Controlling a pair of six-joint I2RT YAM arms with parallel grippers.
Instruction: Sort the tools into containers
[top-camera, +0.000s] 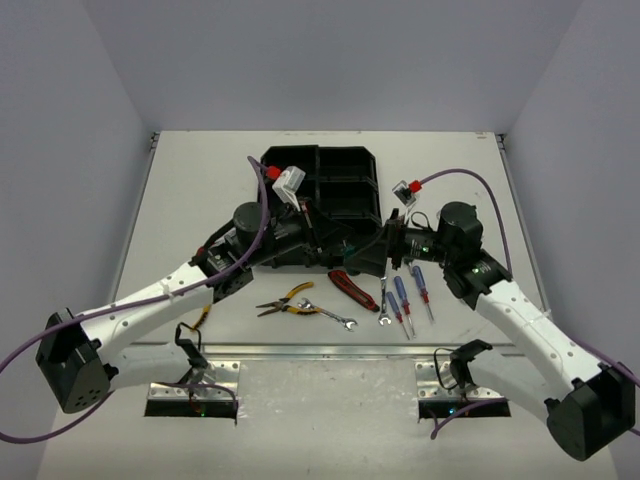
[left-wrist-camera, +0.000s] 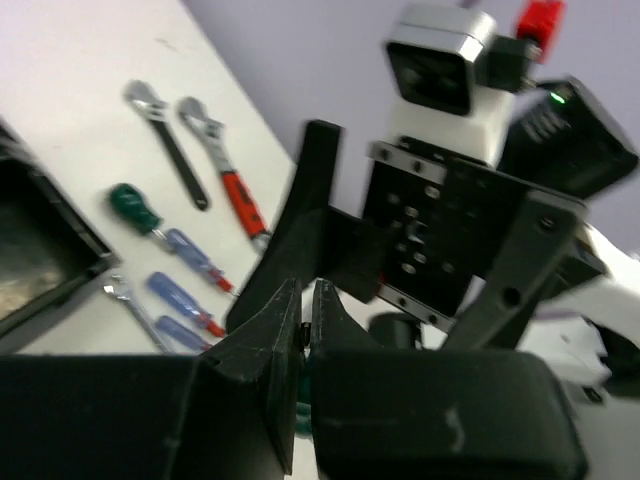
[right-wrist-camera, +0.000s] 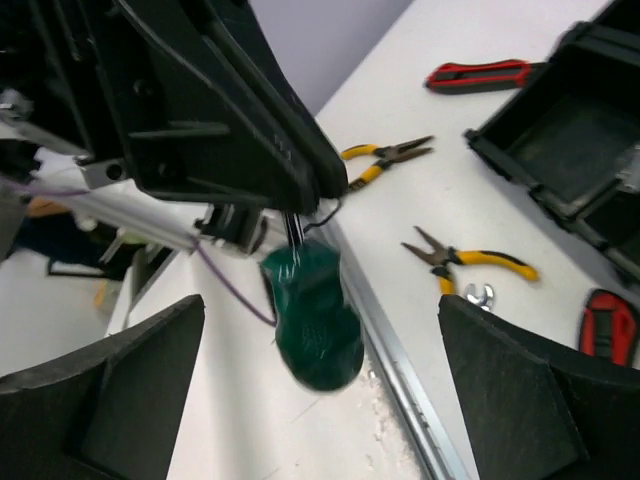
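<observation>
My left gripper (left-wrist-camera: 305, 290) is shut on the thin metal shaft of a green-handled screwdriver (right-wrist-camera: 315, 320), which hangs handle-down in the air. My right gripper (right-wrist-camera: 320, 300) is open, with the green handle between its fingers (right-wrist-camera: 100, 390) and not touching them. In the top view both grippers meet over the near edge of the black organizer tray (top-camera: 330, 185), left gripper (top-camera: 325, 240) facing right gripper (top-camera: 368, 255). On the table lie yellow pliers (top-camera: 285, 300), a red-black utility knife (top-camera: 348, 285), silver wrenches (top-camera: 335, 317) and blue screwdrivers (top-camera: 400, 295).
The left wrist view shows two adjustable wrenches (left-wrist-camera: 165, 140), one red-handled (left-wrist-camera: 230, 180), another green screwdriver (left-wrist-camera: 135, 205) and the tray corner (left-wrist-camera: 40, 240). A second pair of yellow pliers (top-camera: 200, 318) lies by the left arm. A metal rail (top-camera: 300, 352) runs along the near edge.
</observation>
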